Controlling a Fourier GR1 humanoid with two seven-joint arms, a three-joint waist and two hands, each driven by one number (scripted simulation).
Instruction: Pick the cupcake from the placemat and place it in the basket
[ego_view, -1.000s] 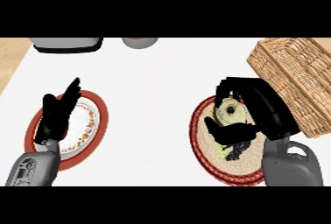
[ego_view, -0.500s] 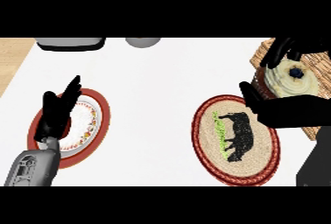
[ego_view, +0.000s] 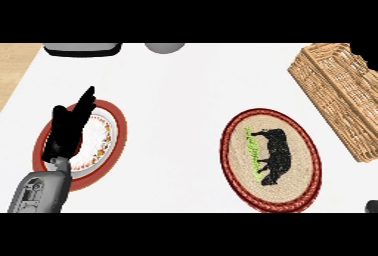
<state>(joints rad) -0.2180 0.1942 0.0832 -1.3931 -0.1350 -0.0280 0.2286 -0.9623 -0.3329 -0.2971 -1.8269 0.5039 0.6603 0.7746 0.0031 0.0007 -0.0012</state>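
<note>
Black left hand on a grey forearm, at the view's left – fingers straight and pointing up, holding nothing, resting over a round white plate with a red rim. Only part of the black right hand in view, at the upper right edge over the basket; also a small dark shape at the lower right edge, too little to identify.

Further right, on the white counter, an oval woven placemat with a red braided border and a black animal figure – nothing standing on it. Beyond that, at the right edge, a light-brown rectangular wicker basket, seen at an angle, inside not readable.

No cupcake visible anywhere: not on the placemat, not in the left hand, not on the counter. Possibly inside the basket or out of view in the right hand; cannot tell which.

Likely risks, as a judgement: if carried out of view, a release off target and a cupcake landing on the basket's rim or on the counter beside it; if already inside, tipping over against the wicker wall.
</note>
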